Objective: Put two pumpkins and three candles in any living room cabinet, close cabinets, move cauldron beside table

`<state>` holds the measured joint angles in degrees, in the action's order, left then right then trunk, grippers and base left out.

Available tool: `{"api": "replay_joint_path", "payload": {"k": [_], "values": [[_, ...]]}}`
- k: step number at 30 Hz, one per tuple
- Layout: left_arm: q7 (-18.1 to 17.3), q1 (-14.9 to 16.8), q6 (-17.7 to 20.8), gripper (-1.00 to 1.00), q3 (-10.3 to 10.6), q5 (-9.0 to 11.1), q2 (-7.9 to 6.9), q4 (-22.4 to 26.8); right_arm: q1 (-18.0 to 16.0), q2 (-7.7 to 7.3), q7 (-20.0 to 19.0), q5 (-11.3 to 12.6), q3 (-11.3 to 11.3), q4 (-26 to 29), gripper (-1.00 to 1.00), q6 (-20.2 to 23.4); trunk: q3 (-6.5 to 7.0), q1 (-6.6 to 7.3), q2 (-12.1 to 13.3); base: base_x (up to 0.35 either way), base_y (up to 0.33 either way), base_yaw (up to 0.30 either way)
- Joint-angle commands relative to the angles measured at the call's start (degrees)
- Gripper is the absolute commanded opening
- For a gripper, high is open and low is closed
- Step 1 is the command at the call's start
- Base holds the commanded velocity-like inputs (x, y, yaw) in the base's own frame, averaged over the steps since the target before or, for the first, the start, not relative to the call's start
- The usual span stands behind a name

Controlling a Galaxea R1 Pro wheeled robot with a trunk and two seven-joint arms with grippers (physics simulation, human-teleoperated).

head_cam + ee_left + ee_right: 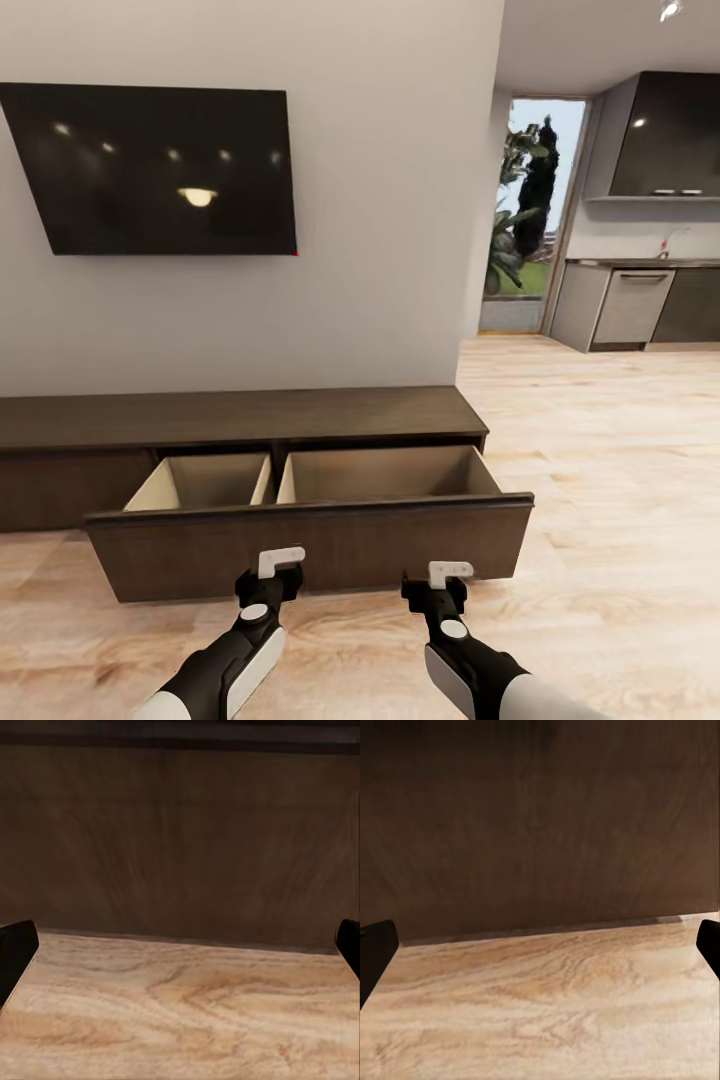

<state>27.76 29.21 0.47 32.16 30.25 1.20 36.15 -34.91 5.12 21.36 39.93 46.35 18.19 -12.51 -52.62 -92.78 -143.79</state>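
The cabinet (230, 418), a long low dark-brown unit, stands against the wall under a television. Its wide drawer (310, 545) is pulled out, with two pale beige compartments; I see nothing in the parts that show. My left gripper (270, 580) and right gripper (440, 592) hover low over the floor just in front of the drawer front, both open and holding nothing. In the left wrist view, the left gripper (180, 952) faces the dark drawer front (180, 840). In the right wrist view, the right gripper (540, 952) faces the same front (540, 825). Pumpkins, candles, cauldron and table are out of view.
A black television (160, 170) hangs on the grey wall above the cabinet. Light wooden floor (600, 480) stretches to the right toward a kitchen with grey units (630, 305) and a glass door (530, 220).
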Motion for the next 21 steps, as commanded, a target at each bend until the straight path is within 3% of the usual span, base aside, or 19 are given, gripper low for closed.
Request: {"api": "replay_joint_path", "payload": {"k": [1,8,16,21], "values": [[0.5,0.1,0.1,1.0,0.4,0.4,-0.05,0.1,-0.1,-0.01,0.3,0.6,0.5,0.0,1.0,-0.3,-0.06,-0.02,0.0,0.264,0.148,0.0],[0.4,0.1,0.1,1.0,0.4,0.4,-0.05,0.1,-0.1,0.02,0.3,0.7,0.5,0.0,1.0,-0.3,-0.06,-0.02,0.0,0.185,0.122,0.0],[0.5,0.1,0.0,1.0,0.4,0.3,-0.05,0.1,-0.1,-0.01,0.3,0.7,0.4,0.0,1.0,-0.3,-0.06,-0.02,0.0,0.024,0.014,0.0],[0.4,0.1,0.1,1.0,0.4,0.4,-0.05,0.1,-0.1,0.01,0.3,0.7,0.4,0.0,1.0,-0.3,-0.06,-0.02,0.0,0.21,0.001,0.0]]}}
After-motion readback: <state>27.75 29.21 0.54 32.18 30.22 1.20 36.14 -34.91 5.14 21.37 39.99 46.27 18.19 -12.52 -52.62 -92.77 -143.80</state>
